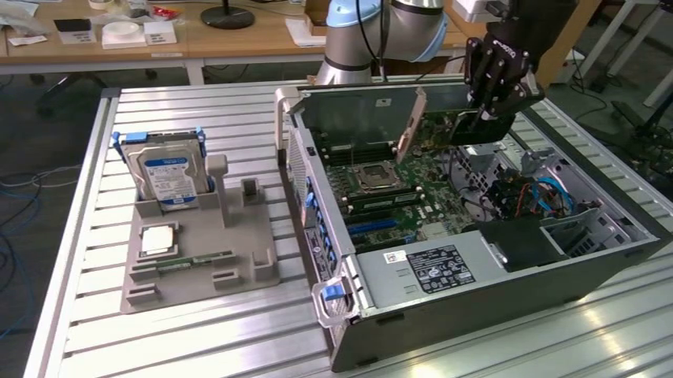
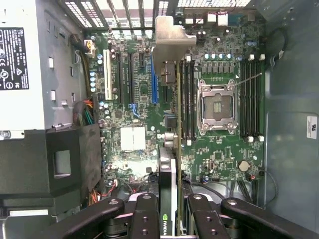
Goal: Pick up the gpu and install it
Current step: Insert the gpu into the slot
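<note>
The gpu (image 1: 471,126) hangs on edge inside the open computer case (image 1: 494,303), above the motherboard (image 1: 421,209), with its end bracket (image 1: 414,120) pointing to the exterior view's left. My gripper (image 1: 490,110) comes down from above and is shut on the card's top edge. In the wrist view the gpu (image 2: 168,174) shows edge-on between my fingers (image 2: 145,215), with its black cooler, a green logo and the silvery bracket (image 2: 169,42) at the far end. My gripper (image 2: 170,221) holds it over the board beside the blue slot (image 2: 153,84). I cannot tell whether the card touches a slot.
A grey parts holder (image 1: 200,276) on the slatted table carries a silver hard drive with a blue label (image 1: 169,177), a CPU chip (image 1: 158,239) and a green RAM stick (image 1: 195,260). Inside the case are the power supply (image 1: 431,268), the CPU socket (image 2: 218,107) and cables (image 1: 541,197).
</note>
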